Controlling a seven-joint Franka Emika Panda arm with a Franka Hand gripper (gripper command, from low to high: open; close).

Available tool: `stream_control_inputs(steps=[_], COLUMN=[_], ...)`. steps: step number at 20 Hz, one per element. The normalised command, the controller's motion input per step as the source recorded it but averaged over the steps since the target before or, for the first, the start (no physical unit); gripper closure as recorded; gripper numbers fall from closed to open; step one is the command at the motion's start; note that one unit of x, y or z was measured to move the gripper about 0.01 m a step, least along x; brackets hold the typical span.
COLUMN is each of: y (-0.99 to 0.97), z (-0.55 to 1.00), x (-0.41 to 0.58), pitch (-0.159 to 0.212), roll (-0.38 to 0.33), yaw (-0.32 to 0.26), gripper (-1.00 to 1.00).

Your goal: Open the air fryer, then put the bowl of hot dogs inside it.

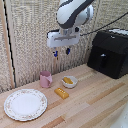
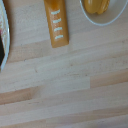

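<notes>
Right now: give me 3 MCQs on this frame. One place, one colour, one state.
1. In the exterior view, where does the bowl sit relative to the pink mug?
A. to the mug's right
B. to the mug's left
C. on the plate

2. What colour is the air fryer?
A. white
B. black
C. pink

3. What is the state of the air fryer drawer?
A. pulled out
B. removed
C. shut, handle untouched

Answers:
1 A: the bowl stands on the wooden table, on the exterior view's right of the mug.
2 B: its body and drawer front are black.
3 C: the drawer front sits flush, and the gripper hangs above the table, apart from the handle.
</notes>
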Motion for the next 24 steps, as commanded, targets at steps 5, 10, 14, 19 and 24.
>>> stream_control_inputs(steps=[5,10,14,19,24], y=[0.01,0.00,0.00,0.00,0.00], z=[0.00,-0.01,0.00,0.00,0.00], x=[0.000,0.002,0.000,-0.054,-0.104], pitch=[0.000,0.000,0.000,-0.005,-0.005], roll=[-0.006,-0.035,-0.137,-0.271,-0.373], yaw=[-0.375,-0.374,-0.314,-0.209,-0.065], gripper=[-1.00,-1.00,-1.00,-1.00,-1.00])
